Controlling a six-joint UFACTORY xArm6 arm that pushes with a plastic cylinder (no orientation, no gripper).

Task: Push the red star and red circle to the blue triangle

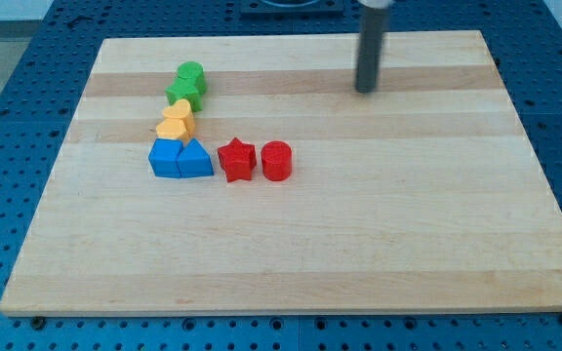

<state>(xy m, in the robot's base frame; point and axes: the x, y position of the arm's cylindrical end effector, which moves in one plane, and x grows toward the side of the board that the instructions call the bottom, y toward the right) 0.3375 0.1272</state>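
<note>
The red star [236, 160] lies on the wooden board just right of the blue triangle [195, 159], nearly touching it. The red circle [276, 161] stands right of the star, close beside it. My tip [366, 91] is near the view's top, right of centre, well up and to the right of the red circle, touching no block.
A blue cube [167, 157] sits against the blue triangle's left side. Two yellow blocks [176, 121] lie just above it, and two green blocks [187, 84] above those. The wooden board [359, 244] rests on a blue perforated table.
</note>
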